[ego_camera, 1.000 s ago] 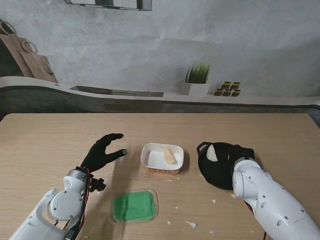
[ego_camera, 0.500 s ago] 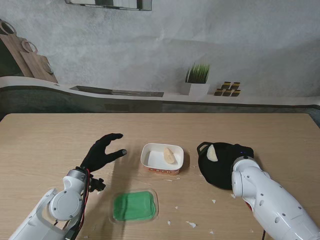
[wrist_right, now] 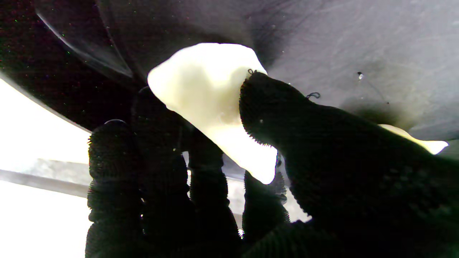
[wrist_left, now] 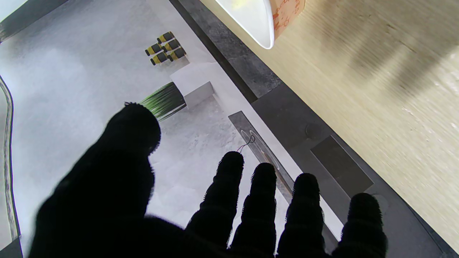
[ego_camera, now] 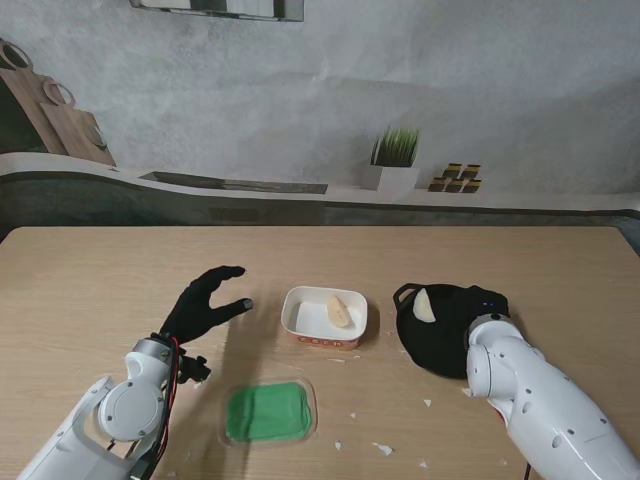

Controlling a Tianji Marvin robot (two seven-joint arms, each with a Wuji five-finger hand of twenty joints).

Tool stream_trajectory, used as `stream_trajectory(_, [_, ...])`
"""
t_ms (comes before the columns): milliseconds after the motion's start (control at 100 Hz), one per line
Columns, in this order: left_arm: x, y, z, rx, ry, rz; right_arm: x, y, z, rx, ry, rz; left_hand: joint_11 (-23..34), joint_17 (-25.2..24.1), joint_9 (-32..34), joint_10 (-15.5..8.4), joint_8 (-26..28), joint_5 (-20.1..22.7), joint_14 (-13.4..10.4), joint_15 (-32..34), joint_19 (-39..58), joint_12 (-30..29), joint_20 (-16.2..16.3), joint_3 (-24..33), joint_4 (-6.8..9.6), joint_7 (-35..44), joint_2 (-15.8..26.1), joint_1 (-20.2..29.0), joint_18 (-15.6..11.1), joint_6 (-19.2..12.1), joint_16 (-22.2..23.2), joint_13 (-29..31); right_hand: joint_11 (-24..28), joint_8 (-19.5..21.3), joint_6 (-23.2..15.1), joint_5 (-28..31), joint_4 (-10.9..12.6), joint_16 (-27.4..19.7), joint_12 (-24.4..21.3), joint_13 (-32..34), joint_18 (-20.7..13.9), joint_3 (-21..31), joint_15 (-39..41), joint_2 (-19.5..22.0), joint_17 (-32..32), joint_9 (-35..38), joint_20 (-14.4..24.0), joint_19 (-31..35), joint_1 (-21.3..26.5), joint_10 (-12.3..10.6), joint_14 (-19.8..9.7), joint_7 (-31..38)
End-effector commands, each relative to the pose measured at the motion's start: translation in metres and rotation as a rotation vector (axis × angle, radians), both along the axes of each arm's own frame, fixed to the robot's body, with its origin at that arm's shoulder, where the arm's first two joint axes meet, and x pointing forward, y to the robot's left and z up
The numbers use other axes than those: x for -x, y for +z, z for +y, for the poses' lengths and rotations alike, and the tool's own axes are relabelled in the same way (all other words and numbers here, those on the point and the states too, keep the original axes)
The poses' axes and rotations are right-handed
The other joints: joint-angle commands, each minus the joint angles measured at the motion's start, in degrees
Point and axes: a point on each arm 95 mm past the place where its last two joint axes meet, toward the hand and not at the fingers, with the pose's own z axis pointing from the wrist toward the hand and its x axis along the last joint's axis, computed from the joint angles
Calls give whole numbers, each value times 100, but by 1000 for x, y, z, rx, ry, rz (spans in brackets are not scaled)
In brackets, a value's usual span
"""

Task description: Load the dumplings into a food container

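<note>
A white food container (ego_camera: 300, 318) stands mid-table with one pale dumpling (ego_camera: 339, 310) inside; its corner (wrist_left: 263, 32) shows in the left wrist view. To its right lies a black plate (ego_camera: 430, 352) carrying a dumpling (ego_camera: 425, 305). My right hand (ego_camera: 458, 308), black-gloved, rests over that plate. In the right wrist view the thumb (wrist_right: 276, 114) and fingers (wrist_right: 157, 150) pinch a dumpling (wrist_right: 204, 96), and a second dumpling (wrist_right: 426, 144) peeks out behind the thumb. My left hand (ego_camera: 207, 303) hovers left of the container, fingers (wrist_left: 229, 193) spread, holding nothing.
A green lid (ego_camera: 266, 412) lies on the table nearer to me than the container. Small white crumbs (ego_camera: 382, 448) dot the wood near the front. A counter with a potted plant (ego_camera: 396, 150) runs behind the far table edge.
My right forearm has stayed in place over the black plate, and so has the dumpling there. The left hand has not moved.
</note>
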Motion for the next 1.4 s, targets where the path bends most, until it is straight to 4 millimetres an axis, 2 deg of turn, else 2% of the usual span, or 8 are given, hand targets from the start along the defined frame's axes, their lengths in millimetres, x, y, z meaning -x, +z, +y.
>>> stream_trajectory(0, [0,0,-1,-1,-9,3,7,-5,8,-11,22,17,-28,-15,53,60,59,91,37,69,-147,-37,-38,115,106,58,-78,30,-102,-85,107,47,756,51,-34,296,288,37,29,604,-270,814,695,111,79,589,-217,106,1166,-352,-72,254])
stream_trajectory(310, [0,1,-1,4,-6,1,11,17,12,-56,70,-38,-13,30,67,67,58,101,54,120,-153,-34,-66,164,99,71,-103,27,-102,-72,104,54,693,76,164,404,237,-2,87,708,-183,983,767,-41,157,705,-351,58,1238,-249,18,192])
stream_trajectory(360, [0,1,-1,5,-6,1,12,23,13,-67,78,-50,-12,44,68,73,58,103,62,128,-150,-35,-70,172,99,73,-108,31,-99,-68,103,56,670,76,174,424,227,3,98,733,-163,993,767,-62,178,731,-402,60,1245,-210,28,182])
stream_trajectory(420, [0,1,-1,6,-6,0,13,30,14,-82,89,-68,-9,51,70,77,57,95,58,134,-153,-35,-77,177,97,72,-101,24,-99,-75,100,51,619,79,223,451,207,32,159,747,-134,1024,757,-91,170,747,-673,131,1262,-202,57,157])
stream_trajectory(760, [0,2,0,14,0,-8,15,79,27,-209,149,-147,-5,59,70,70,54,102,60,155,-155,-39,-100,200,92,78,-107,15,-101,-62,87,45,579,44,353,532,183,71,190,765,16,1075,770,-172,176,785,-901,143,1319,-72,165,102])
stream_trajectory(910, [0,3,0,15,1,-11,13,101,46,-276,192,-157,-6,59,71,71,51,99,58,157,-154,-41,-106,204,92,75,-111,12,-101,-58,81,44,563,38,364,552,171,79,206,769,35,1083,773,-187,175,793,-950,148,1325,-41,174,85])
stream_trajectory(1050, [0,4,2,19,6,-15,7,116,74,-342,240,-140,-6,59,70,69,51,101,66,160,-153,-41,-111,207,91,76,-112,12,-107,-58,79,44,556,40,362,554,168,81,214,774,32,1079,770,-178,173,795,-968,162,1327,-41,175,80])
stream_trajectory(1390, [1,6,7,30,23,-24,-10,120,151,-439,302,-58,-19,-8,60,55,45,95,40,139,-161,-43,-111,185,90,65,-80,6,-133,-66,67,31,548,43,393,518,170,88,241,763,14,1054,770,-137,175,767,-963,191,1315,-38,152,59])
